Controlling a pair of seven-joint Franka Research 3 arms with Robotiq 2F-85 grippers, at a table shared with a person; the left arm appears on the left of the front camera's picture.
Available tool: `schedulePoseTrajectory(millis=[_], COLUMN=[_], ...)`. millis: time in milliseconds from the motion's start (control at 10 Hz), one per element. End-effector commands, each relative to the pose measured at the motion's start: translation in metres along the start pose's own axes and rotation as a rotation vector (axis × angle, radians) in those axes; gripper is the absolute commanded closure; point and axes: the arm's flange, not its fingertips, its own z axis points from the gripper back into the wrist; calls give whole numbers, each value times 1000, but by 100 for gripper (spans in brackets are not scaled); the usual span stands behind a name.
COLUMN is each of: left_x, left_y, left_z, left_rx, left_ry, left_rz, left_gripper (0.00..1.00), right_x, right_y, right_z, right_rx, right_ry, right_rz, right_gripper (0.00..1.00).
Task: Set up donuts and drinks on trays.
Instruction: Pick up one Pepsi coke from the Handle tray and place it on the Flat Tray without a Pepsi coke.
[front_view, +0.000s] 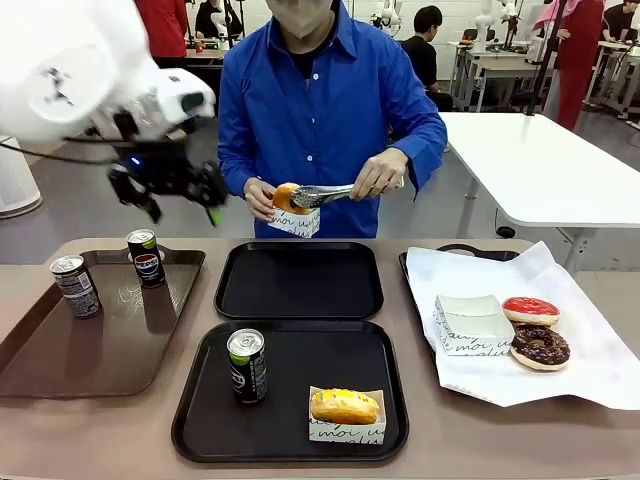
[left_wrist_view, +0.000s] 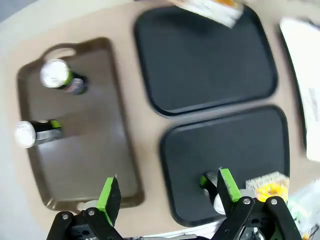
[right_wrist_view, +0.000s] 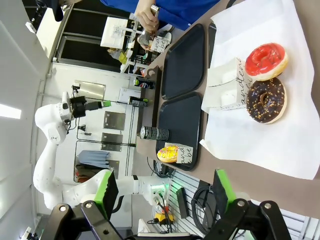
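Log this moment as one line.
left gripper: open, above table | right gripper: open | near black plastic tray: slim soda can, yellow-glazed oblong donut | person: tongs holding golden donut at paper box

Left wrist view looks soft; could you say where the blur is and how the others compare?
Left wrist view: motion-blurred throughout, cans smeared. Front view: sharp, but left arm blown out white. Right wrist view: crisp donuts, rolled sideways.

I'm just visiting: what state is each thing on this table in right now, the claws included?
Left gripper, open, in the air.
Right gripper, open, holding nothing.
Near black tray, holds one can and a boxed yellow donut.
Far black tray, empty.
Brown tray, holds two upright cans.
Tongs, closed on a donut over a paper box.
Red donut and chocolate donut, lying loose on white paper.
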Motion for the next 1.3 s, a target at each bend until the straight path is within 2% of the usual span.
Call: schedulePoseTrajectory(millis=[0, 200, 600, 800, 900, 1000, 1200], left_x=[1, 5, -13, -12, -14, -10, -10], left_y=[28, 74, 137, 164, 165, 156, 156], left_z=[14, 30, 53, 57, 62, 59, 59], left_rx=[76, 104, 91, 71, 40, 81, 81], left_ry=[-41, -35, -55, -73, -70, -58, -58], left_rz=[131, 217, 336, 381, 364, 360, 360], left_gripper=[0, 0, 0, 0, 0, 0, 0], right_x=[0, 0, 0, 0, 0, 0, 0], right_y=[-1, -1, -1, -1, -1, -1, -1], right_z=[1, 1, 1, 1, 1, 1, 1], right_rx=[15, 15, 15, 15, 15, 15, 15], right_ry=[-2, -2, -2, -2, -2, -2, -2], right_rz=[11, 11, 11, 11, 11, 11, 11], right_gripper=[0, 0, 0, 0, 0, 0, 0])
